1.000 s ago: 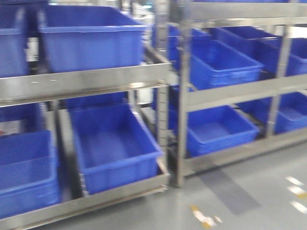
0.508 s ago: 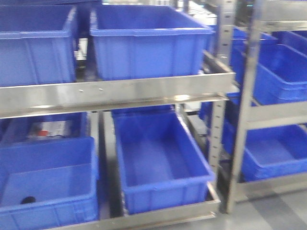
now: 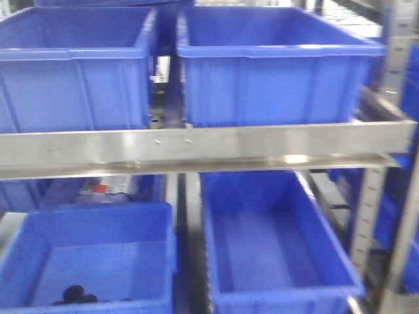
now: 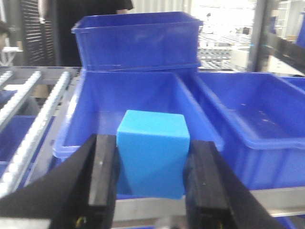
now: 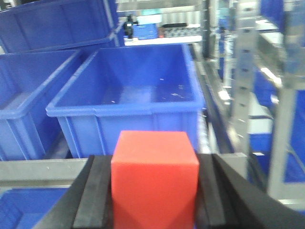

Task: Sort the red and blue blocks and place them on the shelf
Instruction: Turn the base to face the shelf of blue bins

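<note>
l gripper (image 4: 152,186) jaws pinch matte blue cube (image 4: 151,148), r gripper (image 5: 155,200) jaws matte red cube (image 5: 155,167); colours split per arm, prob. for sorting.

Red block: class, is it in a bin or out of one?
Out. The red block is clamped in the right hand, short of the blue bin.

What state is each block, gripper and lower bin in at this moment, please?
blue block: held in the left gripper, not yet placed.
red block: held in the right gripper, not yet placed.
left gripper: shut on the blue block.
right gripper: shut on the red block.
lower left bin: holds a small dark object.
lower right bin: nothing visible inside.
</note>
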Controlling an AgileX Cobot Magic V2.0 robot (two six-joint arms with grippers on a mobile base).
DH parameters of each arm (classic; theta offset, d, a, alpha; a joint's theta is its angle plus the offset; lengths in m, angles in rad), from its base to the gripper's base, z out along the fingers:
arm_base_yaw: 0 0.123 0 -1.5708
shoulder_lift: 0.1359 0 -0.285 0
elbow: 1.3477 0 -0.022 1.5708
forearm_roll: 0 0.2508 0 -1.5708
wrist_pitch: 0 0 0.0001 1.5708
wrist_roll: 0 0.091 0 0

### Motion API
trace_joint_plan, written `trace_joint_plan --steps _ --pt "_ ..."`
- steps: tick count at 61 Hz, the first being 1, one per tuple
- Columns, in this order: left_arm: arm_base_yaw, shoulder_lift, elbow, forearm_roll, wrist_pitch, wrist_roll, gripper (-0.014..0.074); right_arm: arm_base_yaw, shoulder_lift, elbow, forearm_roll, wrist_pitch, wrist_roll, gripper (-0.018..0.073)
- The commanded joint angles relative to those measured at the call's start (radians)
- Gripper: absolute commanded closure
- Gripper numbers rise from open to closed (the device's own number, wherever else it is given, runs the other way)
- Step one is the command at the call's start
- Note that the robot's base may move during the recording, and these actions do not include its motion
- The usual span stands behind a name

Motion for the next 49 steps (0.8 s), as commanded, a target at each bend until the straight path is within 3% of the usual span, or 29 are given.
trace_joint_plan --steps 1,49 --pt "0.002 0.006 -0.029 0.0 -0.09 -0.001 0.0475 -0.007 0.008 -0.028 -0.007 -0.087 -0.01 0.0522" --pt "0.002 0.006 -0.029 0.0 -0.09 -0.001 0.0475 -0.007 0.008 -0.028 -0.007 -0.087 -0.01 0.0522"
